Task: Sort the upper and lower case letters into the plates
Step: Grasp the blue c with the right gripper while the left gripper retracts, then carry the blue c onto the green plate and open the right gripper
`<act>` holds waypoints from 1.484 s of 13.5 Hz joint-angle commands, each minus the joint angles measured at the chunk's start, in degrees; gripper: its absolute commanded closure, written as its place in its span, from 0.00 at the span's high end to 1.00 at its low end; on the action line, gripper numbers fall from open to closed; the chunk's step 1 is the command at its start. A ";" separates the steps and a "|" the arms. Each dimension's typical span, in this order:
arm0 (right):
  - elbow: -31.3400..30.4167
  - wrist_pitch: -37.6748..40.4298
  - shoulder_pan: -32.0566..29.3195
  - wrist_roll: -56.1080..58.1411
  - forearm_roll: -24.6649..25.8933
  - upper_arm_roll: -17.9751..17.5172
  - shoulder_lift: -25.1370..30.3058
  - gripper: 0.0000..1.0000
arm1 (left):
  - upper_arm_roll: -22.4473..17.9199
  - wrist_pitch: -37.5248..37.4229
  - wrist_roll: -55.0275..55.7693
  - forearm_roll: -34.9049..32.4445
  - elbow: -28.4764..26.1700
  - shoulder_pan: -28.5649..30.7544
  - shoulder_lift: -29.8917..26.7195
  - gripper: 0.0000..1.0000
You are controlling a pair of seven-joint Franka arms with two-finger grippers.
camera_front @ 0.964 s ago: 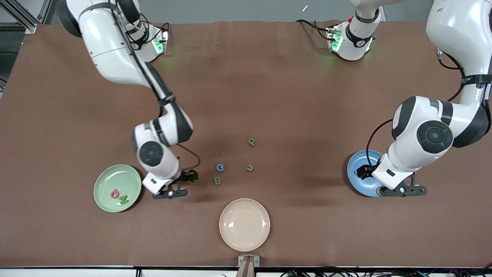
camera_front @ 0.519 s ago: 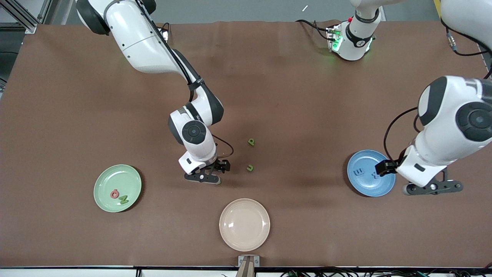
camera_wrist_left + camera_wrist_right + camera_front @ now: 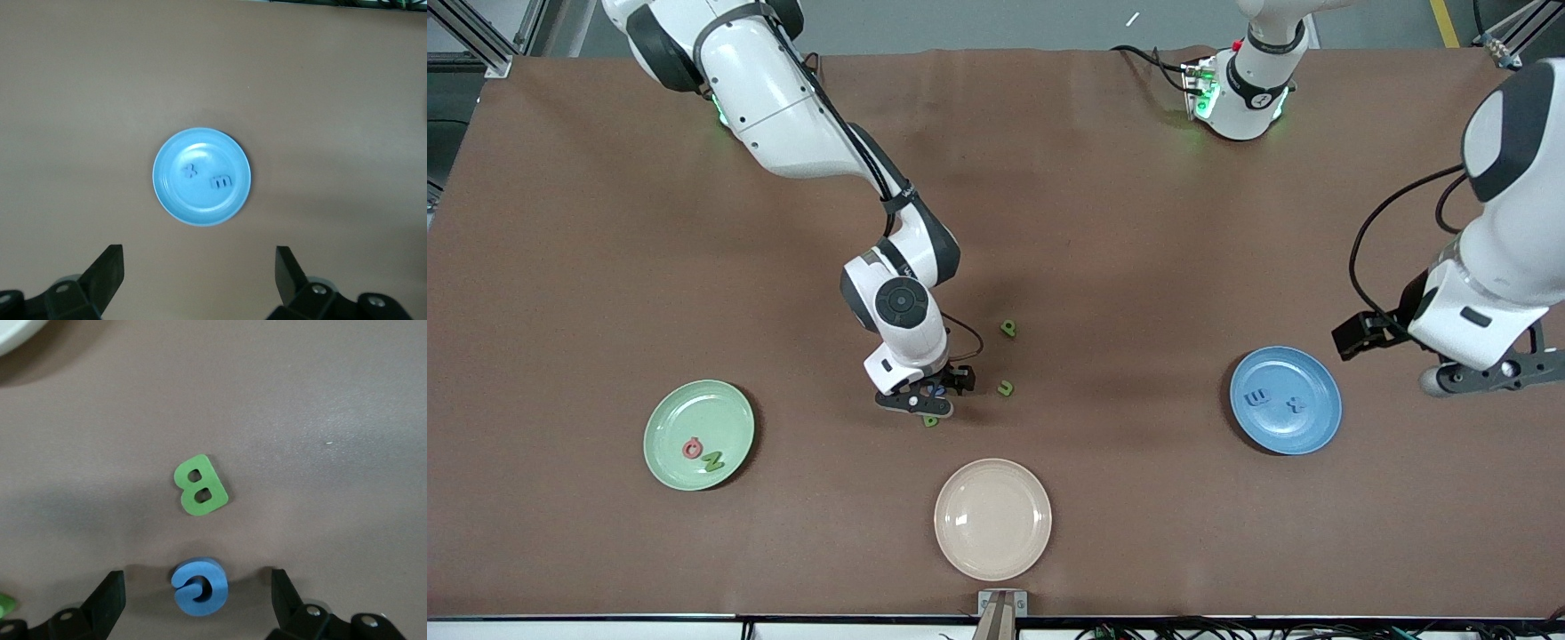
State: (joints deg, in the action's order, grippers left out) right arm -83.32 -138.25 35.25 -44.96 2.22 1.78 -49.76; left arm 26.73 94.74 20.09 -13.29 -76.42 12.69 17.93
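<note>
Right wrist view: blue e (image 3: 199, 587) between open end effector (image 3: 199, 600) fingers.

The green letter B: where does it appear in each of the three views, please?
Front view: green letter B lies on the table, mostly hidden under the right gripper.
Right wrist view: green letter B lies flat near the middle.
Left wrist view: not in it.
Shared landmark: the blue letter e, beside the B, barely visible in the front view.

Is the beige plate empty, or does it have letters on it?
Empty. The beige plate shows only its bare glossy surface; letters lie in the blue plate and green plate.
</note>
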 commanded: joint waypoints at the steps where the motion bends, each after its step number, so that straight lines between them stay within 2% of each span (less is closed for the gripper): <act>1: -0.53 -0.36 0.43 -0.48 0.15 0.59 0.36 0.62 | 0.34 -1.49 -0.57 1.42 -0.39 1.37 -3.41 1.00; 4: -0.62 -0.27 0.43 -0.30 0.24 0.59 0.45 0.20 | 0.69 -6.48 -1.80 1.34 -0.39 1.29 -5.79 1.00; 6: -0.62 0.08 0.34 -0.21 0.24 0.59 0.54 0.04 | 0.69 -7.99 -1.98 1.42 -0.39 1.28 -8.51 1.00; 9: -0.09 1.74 -1.06 0.22 0.15 0.77 1.59 0.02 | 0.07 -11.59 -7.67 2.30 -0.48 1.89 -10.98 1.00; 10: 0.26 3.32 -2.28 1.62 0.24 0.86 2.46 0.01 | -0.45 -12.03 -10.91 3.61 -0.74 3.81 -12.38 1.00; 11: 1.13 5.51 -4.64 5.37 0.15 0.86 2.73 0.01 | -2.11 -12.04 -12.25 6.14 -2.05 3.31 -14.91 1.00; 13: 2.02 9.64 -9.65 16.16 0.06 0.86 4.22 0.01 | -12.09 -11.95 -12.26 10.54 -6.44 -3.68 -18.26 1.00; 14: 2.02 10.10 -12.37 22.40 0.07 0.86 4.75 0.01 | -14.84 -12.04 -11.48 12.83 -9.77 -5.64 -20.54 1.00; 16: 2.02 10.36 -18.09 34.36 0.06 0.86 5.11 0.01 | -15.40 -10.90 -7.45 15.30 -15.05 -6.27 -24.24 1.00; 20: 2.28 10.01 -26.71 55.38 0.24 0.86 5.02 0.04 | -16.10 -10.63 -4.26 15.05 -16.57 -9.87 -25.31 1.00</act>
State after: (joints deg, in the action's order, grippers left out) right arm -80.13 -128.28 11.31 3.30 2.30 3.87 -45.63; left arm 11.58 82.67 15.21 1.34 -90.35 4.14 -5.34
